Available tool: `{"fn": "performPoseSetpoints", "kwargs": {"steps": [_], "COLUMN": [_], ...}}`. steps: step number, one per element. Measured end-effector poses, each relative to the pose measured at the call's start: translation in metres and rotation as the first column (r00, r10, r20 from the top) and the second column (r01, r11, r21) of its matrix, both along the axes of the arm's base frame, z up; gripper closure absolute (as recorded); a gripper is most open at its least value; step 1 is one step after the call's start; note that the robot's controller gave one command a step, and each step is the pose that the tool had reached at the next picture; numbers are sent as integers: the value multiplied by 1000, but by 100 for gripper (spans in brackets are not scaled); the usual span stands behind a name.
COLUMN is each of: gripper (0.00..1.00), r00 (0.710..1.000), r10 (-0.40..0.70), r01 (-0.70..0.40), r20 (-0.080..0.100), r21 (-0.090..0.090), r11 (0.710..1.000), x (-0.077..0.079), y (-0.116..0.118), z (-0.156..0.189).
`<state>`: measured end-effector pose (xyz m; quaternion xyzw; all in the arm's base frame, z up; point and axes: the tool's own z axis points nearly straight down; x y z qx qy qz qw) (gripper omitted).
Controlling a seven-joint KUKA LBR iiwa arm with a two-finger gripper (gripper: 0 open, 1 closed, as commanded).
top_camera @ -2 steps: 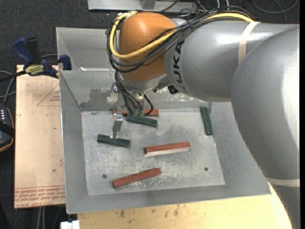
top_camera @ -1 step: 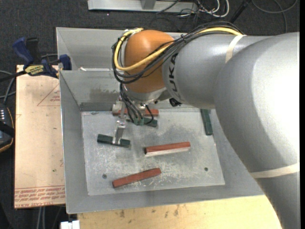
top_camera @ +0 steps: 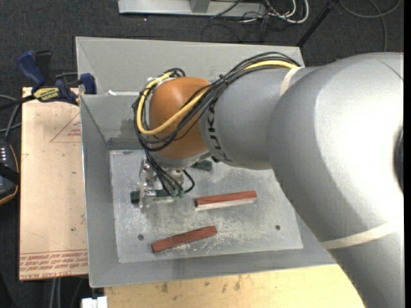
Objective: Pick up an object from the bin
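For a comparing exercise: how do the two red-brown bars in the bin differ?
The upper bar has a pale strip along its lower edge; the lower bar is plain red-brown. The upper bar lies almost level, the lower bar slants more. The upper bar lies farther right than the lower bar. Both are long and thin.

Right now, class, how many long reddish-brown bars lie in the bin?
2. The upper bar lies mid-floor, right of the gripper; the lower bar lies nearer the front wall. The arm covers part of the bin, so others may be hidden.
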<state>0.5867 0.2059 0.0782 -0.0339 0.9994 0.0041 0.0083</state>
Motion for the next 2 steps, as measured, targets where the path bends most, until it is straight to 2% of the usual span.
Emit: {"fn": "performPoseSetpoints", "kwargs": {"steps": [2], "gripper": [100], "r00": [1000], "r10": [1], "r01": [-1], "r20": [-6], "r21": [-3], "r11": [1000], "x": [-2], "y": [0], "z": [3]}}
